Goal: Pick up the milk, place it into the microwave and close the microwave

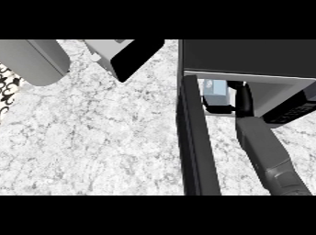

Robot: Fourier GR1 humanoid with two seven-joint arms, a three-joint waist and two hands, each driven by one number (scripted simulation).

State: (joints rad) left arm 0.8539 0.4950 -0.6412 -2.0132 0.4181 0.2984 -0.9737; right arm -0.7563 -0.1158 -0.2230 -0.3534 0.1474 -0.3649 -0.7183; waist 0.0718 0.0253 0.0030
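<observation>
- The milk (215, 91), a small pale blue carton, sits at 1 o'clock inside the open microwave (256, 57).
- The right robot hand (230, 102) is curled round the milk, thumb below and fingers alongside.
- The carton is probably light and stiff but crushable; grip its flat sides.
- The microwave door (196, 147) stands open toward 5 o'clock, beside the forearm.
- A toaster-like appliance (123, 57) and grey rounded container sit well apart on the marbled desk (99, 137).
- The left robot hand is unseen.

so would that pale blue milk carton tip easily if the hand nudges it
Probably: the pale blue milk carton looks tall and narrow. Its flat sides suggest sliding, not rolling. The right hand is around it inside the black microwave, so walls should limit toppling.
</observation>
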